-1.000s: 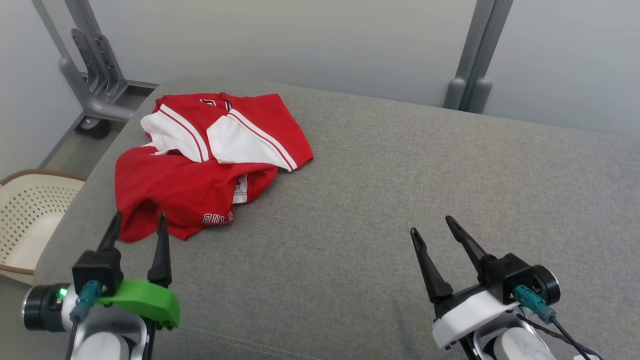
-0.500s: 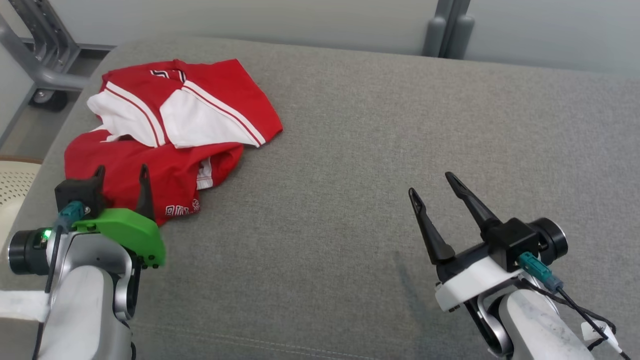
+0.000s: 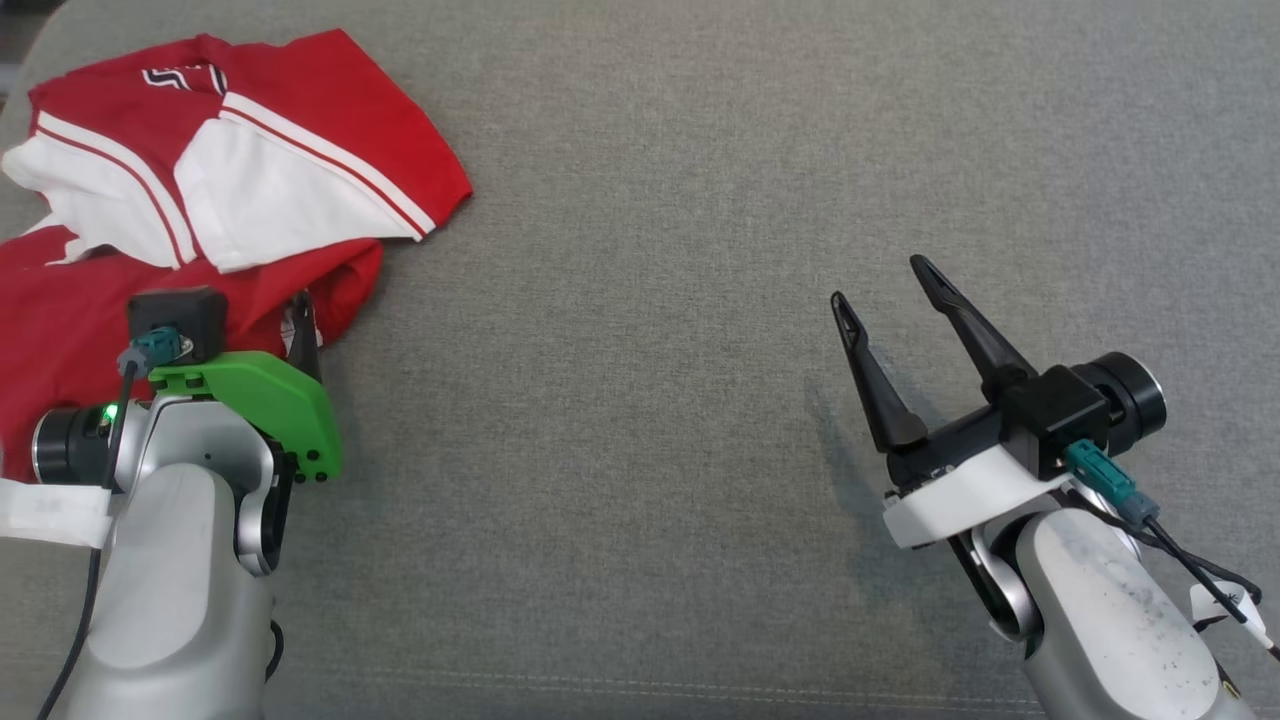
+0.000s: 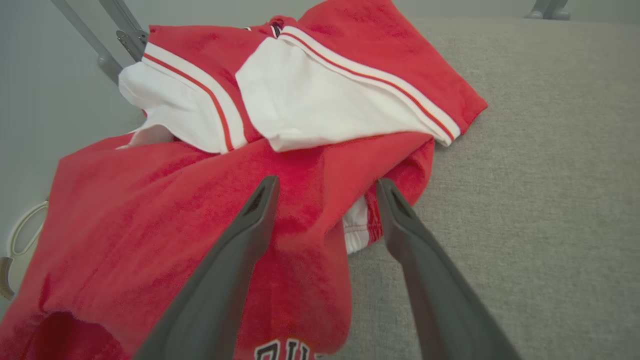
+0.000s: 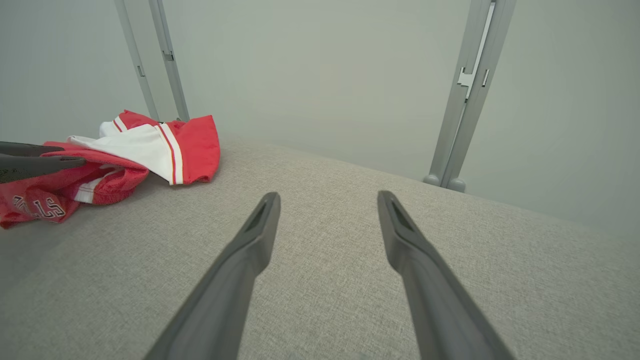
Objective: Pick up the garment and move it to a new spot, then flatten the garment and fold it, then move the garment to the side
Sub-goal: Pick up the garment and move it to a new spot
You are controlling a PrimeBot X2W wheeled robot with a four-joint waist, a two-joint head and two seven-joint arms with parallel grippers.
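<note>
As the left arm reaches the garment, the pickup comes near

Now that my left gripper has come forward over the garment, I judge the first step, the pickup, is about to begin. Its two fingers stand spread wide, with a raised fold of red cloth between them in the left wrist view. Nothing is pinched yet, and I cannot tell whether the tips touch the fabric. The garment lies crumpled at the far left of the grey cushion, red body nearest me, white striped panels folded across the top.

A second ago those fingertips sat just at the near hem, beside the lettering; now they are past it, over the body of the cloth. My head camera has also tipped down, so the whole scene has slid up and left in the head view; the garment itself has not moved on the cushion. My right gripper stays spread too, empty, over bare cushion and well apart from the garment, much as it was.
</note>
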